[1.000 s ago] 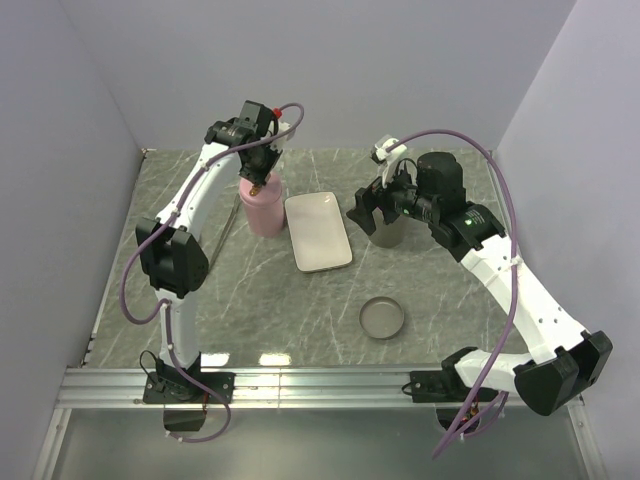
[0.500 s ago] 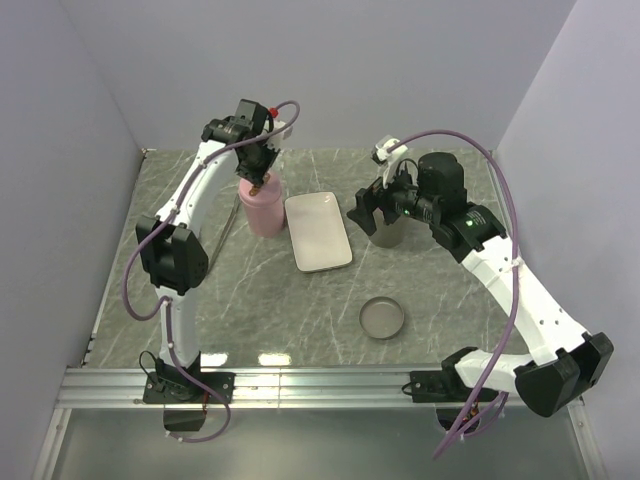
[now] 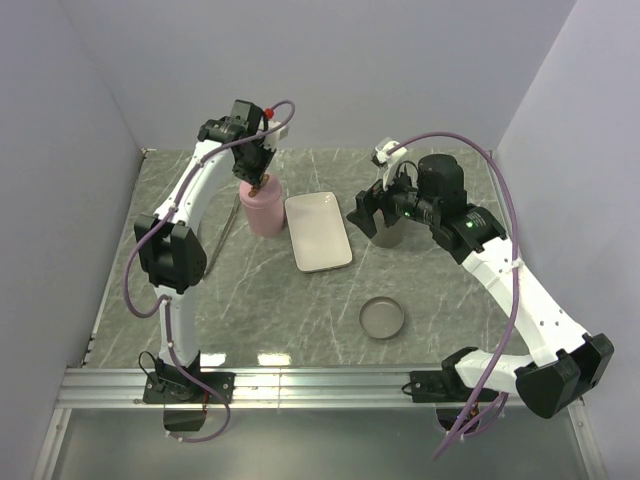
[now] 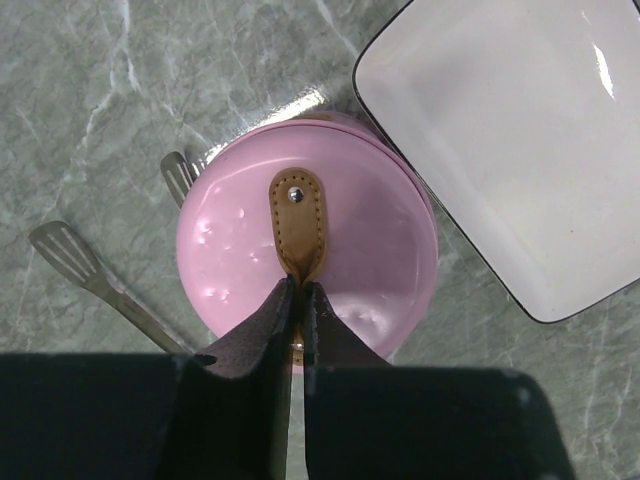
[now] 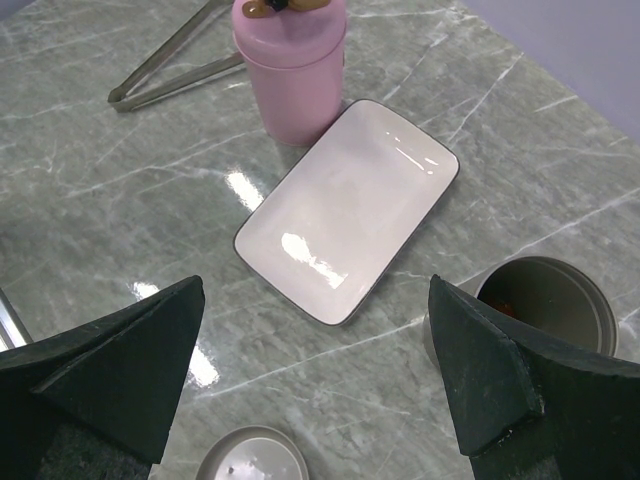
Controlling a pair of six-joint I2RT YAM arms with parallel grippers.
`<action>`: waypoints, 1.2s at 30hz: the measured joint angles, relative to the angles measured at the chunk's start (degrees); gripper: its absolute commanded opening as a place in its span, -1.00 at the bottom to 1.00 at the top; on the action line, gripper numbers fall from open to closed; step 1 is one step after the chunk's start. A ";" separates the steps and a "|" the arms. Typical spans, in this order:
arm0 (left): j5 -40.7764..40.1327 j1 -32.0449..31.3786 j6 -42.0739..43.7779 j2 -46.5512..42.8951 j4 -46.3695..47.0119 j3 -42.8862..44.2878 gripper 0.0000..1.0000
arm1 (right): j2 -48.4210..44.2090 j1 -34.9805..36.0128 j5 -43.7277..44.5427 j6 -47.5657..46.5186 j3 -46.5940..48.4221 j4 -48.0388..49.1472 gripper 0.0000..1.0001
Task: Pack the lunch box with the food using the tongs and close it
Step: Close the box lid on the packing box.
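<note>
The pink round lunch box point(image 3: 263, 210) stands with its lid on, just left of the plate. My left gripper point(image 4: 298, 285) hangs straight above it, shut on the brown leather strap point(image 4: 297, 225) on the lid. The tongs point(image 4: 75, 262) lie flat on the table to the box's left, also seen in the right wrist view as tongs point(image 5: 165, 70). My right gripper point(image 5: 316, 290) is open and empty, hovering beside an open grey pot point(image 5: 545, 300). A reddish bit of food point(image 5: 505, 308) shows inside that pot.
An empty white rectangular plate point(image 3: 318, 232) lies between the pink box and the grey pot point(image 3: 388, 232). A round grey lid point(image 3: 382, 318) rests on the table nearer the arm bases. Walls close in the table at the back and both sides.
My left wrist has shifted slightly back and to the left above the pink box, still pinching the strap. The right arm has hardly moved.
</note>
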 measured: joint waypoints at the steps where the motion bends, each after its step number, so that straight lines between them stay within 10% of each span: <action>1: -0.26 -0.13 0.07 -0.31 0.44 -0.63 -0.77 | 0.00 0.00 0.00 0.00 0.00 0.00 0.99; 11: -2.49 -0.96 0.42 -2.58 4.28 -5.14 -0.67 | -0.15 0.00 -0.02 -0.15 -0.76 0.00 0.99; 23: 1.27 -1.03 1.38 -3.10 1.70 -0.96 0.30 | -1.99 -0.09 -0.52 -0.04 -1.84 -0.11 0.99; 29: 4.09 -1.05 1.84 -7.76 3.34 -0.94 0.32 | -2.89 -1.03 -1.40 0.28 -1.79 -0.37 0.99; 36: 15.21 -1.07 5.60 -32.20 20.90 -25.20 0.35 | -5.57 -9.70 -6.67 1.92 -1.49 -2.34 0.99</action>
